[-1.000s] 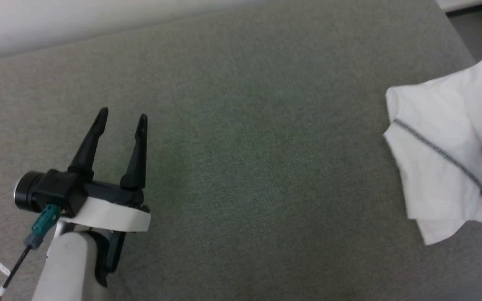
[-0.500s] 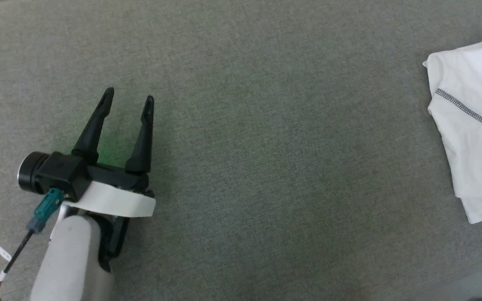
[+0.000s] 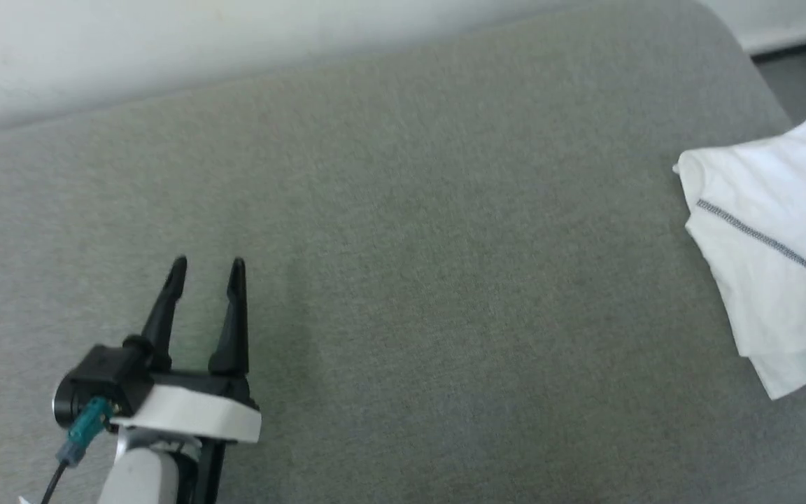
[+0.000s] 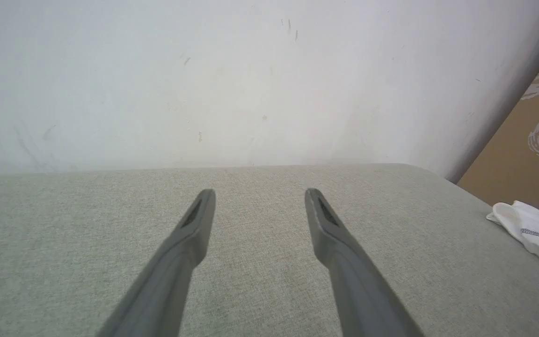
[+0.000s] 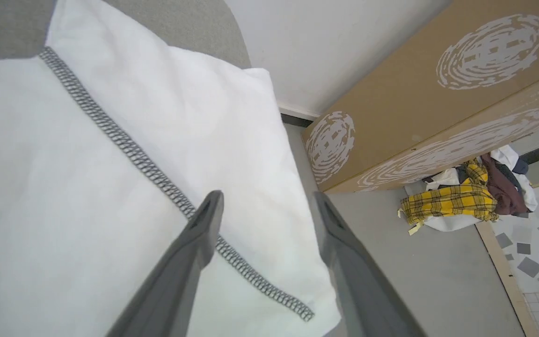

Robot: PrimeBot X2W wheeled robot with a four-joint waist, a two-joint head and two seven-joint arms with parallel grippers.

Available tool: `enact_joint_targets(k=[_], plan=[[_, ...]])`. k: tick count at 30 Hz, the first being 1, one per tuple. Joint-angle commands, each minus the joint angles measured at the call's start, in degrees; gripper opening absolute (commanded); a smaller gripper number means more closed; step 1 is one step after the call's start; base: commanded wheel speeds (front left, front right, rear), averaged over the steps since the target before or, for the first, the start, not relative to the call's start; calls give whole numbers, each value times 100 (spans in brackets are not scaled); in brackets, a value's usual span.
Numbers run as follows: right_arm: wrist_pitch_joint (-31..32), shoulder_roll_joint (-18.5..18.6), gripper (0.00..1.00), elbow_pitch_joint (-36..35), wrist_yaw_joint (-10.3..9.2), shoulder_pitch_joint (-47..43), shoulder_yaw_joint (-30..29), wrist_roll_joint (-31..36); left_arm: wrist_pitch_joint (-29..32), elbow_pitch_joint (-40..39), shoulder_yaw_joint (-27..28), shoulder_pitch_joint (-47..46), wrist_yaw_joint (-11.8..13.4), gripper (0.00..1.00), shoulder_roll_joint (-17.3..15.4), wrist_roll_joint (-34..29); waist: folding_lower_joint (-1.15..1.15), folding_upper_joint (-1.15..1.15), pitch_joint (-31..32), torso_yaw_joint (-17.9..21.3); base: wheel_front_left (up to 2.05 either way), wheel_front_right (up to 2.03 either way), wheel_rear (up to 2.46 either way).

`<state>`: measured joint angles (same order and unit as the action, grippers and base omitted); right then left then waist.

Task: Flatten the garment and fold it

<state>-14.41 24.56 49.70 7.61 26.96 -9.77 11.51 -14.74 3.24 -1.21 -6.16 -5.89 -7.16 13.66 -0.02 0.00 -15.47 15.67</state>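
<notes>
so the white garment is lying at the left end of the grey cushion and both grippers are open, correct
No: the garment lies at the right end of the cushion, as the head view shows; the left gripper and right gripper are open.

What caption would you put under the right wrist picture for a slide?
Open right end effector over the folded white garment, cardboard boxes beyond.

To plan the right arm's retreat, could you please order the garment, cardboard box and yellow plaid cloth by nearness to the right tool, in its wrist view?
1. Garment, directly beneath the open right tool.
2. Cardboard box, beyond the garment's edge, upper right.
3. Yellow plaid cloth, on the floor past the box, far right.
</notes>
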Motion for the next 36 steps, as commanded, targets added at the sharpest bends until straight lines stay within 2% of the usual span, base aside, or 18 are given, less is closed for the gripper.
enact_joint_targets(k=[1,8,12,19,25,36], plan=[[-41,-194,100,-176,-12,-192,-23,-39,-25,-15,36,89,33,100,27,36,2,0,591,-361,0,0,0],[87,-1343,100,-1770,-12,-1405,164,-631,-25,16,178,421,51,100,113,-83,2,0,868,-768,0,0,0],[287,-1722,100,-2545,-12,-1633,649,-1088,-25,-7,324,536,124,100,134,-208,2,0,956,-889,0,0,0],[363,-1996,100,-3767,-12,-1905,1184,-1663,-26,-36,652,732,178,100,155,-395,2,0,1178,-1071,0,0,0],[498,-2087,100,-4568,-12,-2512,1230,-1797,-26,27,859,1011,122,100,94,-476,2,0,1358,-1171,0,0,0],[765,-2156,100,-4931,-12,-3117,1228,-1767,-26,260,873,1301,-24,100,57,-456,2,0,1492,-1280,0,0,0]])
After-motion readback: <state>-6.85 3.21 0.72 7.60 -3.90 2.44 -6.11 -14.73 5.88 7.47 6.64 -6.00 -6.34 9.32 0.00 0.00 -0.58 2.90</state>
